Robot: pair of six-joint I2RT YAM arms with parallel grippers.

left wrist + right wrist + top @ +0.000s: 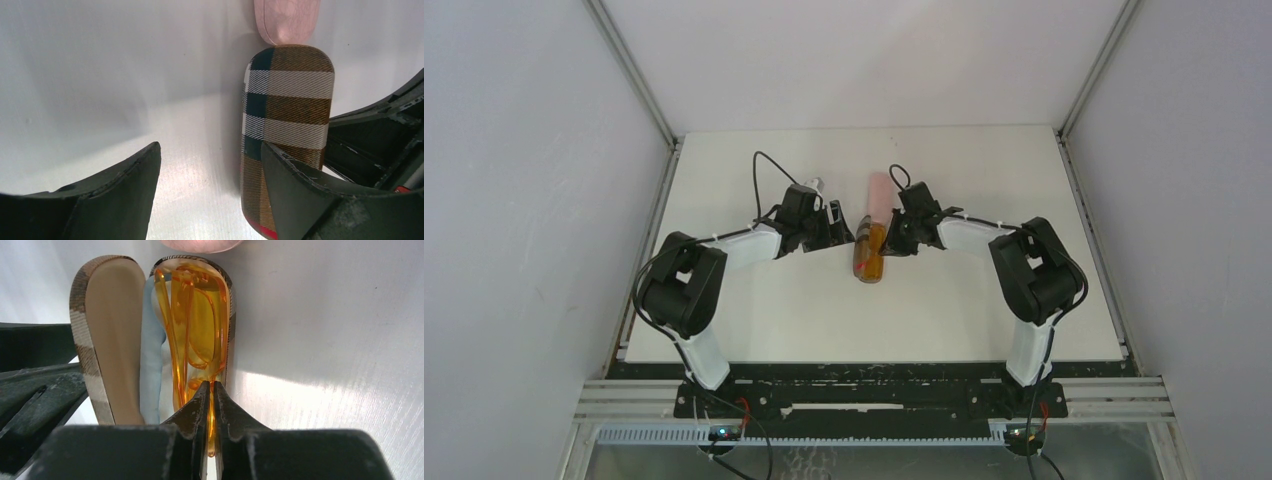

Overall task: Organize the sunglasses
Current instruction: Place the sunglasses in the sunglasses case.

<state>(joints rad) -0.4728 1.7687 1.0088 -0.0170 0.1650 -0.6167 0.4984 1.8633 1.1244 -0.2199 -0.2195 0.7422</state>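
Observation:
The orange sunglasses lie folded in the open brown plaid case, its lid standing up on the left. My right gripper is shut on the near end of the translucent orange frame, over the case's near end. My left gripper is open with only bare table between its fingers. Its right finger stands against the outside of the plaid lid. From above, both grippers, left and right, flank the case at mid-table.
A light-blue cloth is tucked between the lid and the sunglasses. A pink case lies end to end with the plaid case on its far side, its tip showing in the left wrist view. White table surrounds them.

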